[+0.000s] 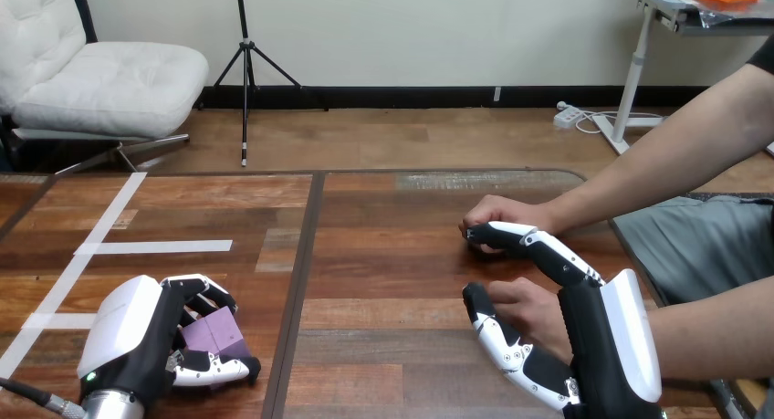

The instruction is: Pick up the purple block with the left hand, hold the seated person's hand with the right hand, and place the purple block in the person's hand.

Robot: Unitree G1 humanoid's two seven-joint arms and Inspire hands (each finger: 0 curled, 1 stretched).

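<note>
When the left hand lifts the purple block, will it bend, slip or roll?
Probably stiff: the purple block shows flat faces and sharp edges inside the curled fingers of the left hand. Likely light: small beside that hand. Its flat faces should not roll, but might slip.

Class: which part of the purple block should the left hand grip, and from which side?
Likely its opposite flat faces, coming from the left side. The purple block is boxy, its top face showing, and the left hand curls round it that way: fingers on the far side, thumb on the near side.
</note>
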